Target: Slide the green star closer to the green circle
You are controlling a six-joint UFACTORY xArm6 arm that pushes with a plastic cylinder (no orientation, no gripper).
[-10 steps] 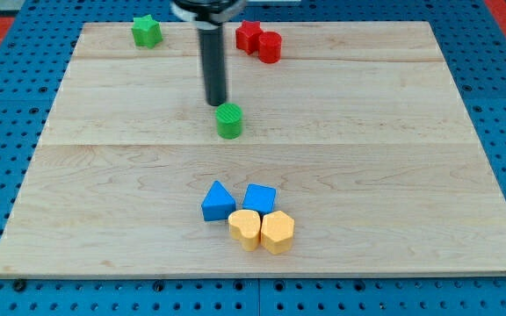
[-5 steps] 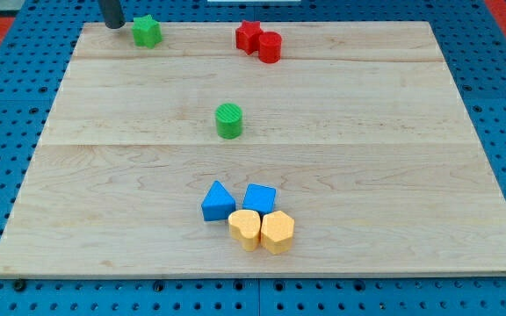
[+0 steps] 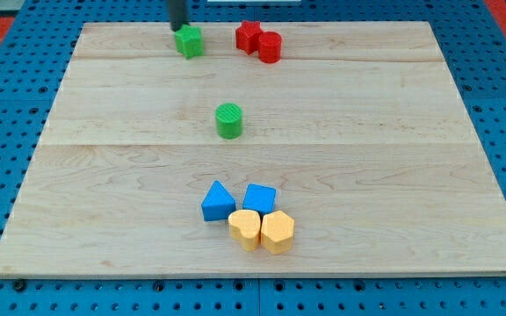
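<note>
My tip [image 3: 178,26] stands at the view's top, touching the green star [image 3: 189,41] on its upper-left side; this rod end effector has no jaws to open or close. The star lies near the bench [image 3: 393,175] top edge, well apart from the green circle [image 3: 229,120]. The push appears under way; the next move calls for driving the star toward the view's bottom and slightly right.

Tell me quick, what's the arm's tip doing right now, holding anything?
My tip: no hand, holds nothing; sits just above the green star, at the view's top.
</note>
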